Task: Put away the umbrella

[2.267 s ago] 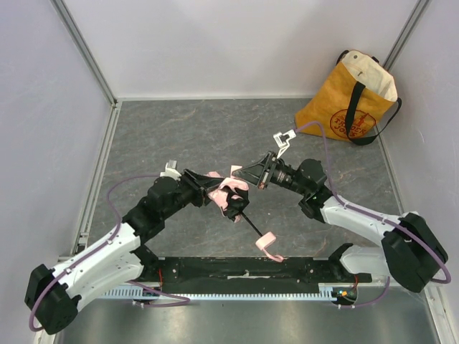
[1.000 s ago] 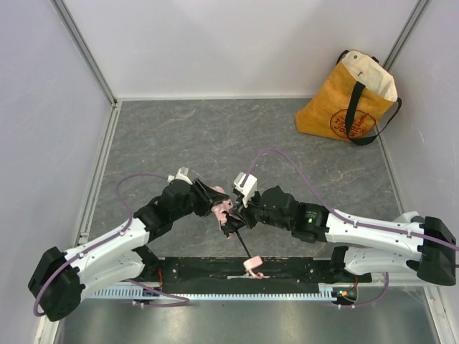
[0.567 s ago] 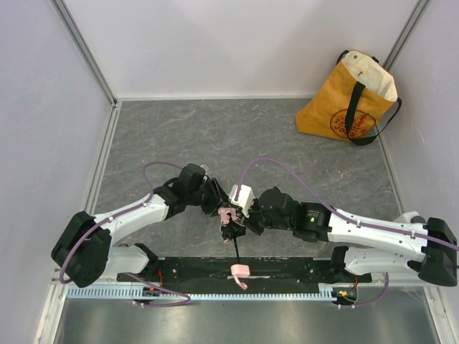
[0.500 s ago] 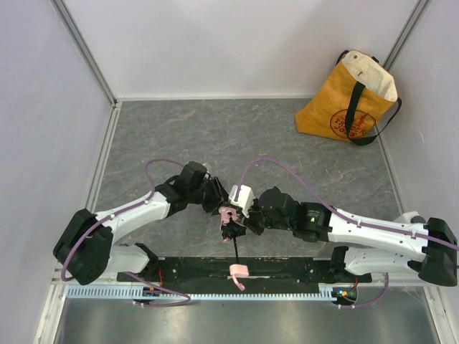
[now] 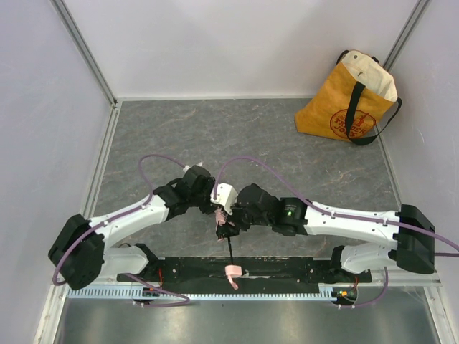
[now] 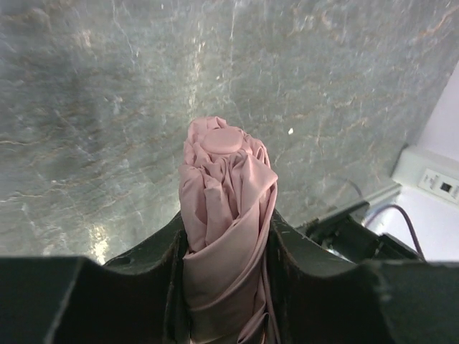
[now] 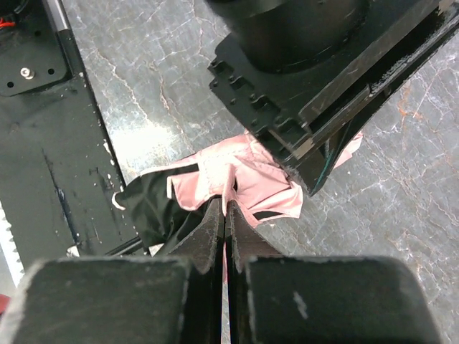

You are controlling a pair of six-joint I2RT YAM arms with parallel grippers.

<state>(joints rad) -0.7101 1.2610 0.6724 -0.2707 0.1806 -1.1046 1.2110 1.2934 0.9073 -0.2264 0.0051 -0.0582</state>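
Swung round since a couple of seconds ago, the thin black shaft [image 5: 230, 249] of the pale pink fabric folding umbrella [image 6: 226, 208] now points straight at the near edge, and my wrists have drawn close. My left gripper [image 6: 226, 240] is clamped around the bunched canopy, one finger on each side. My right gripper [image 7: 226, 215] pinches a fold of the same fabric. The umbrella is at the front middle of the grey marbled table [image 5: 179, 136], its small pink handle [image 5: 232, 271] over the black base plate [image 5: 287, 269]. The yellow tote bag [image 5: 344, 107] stands well apart, far right.
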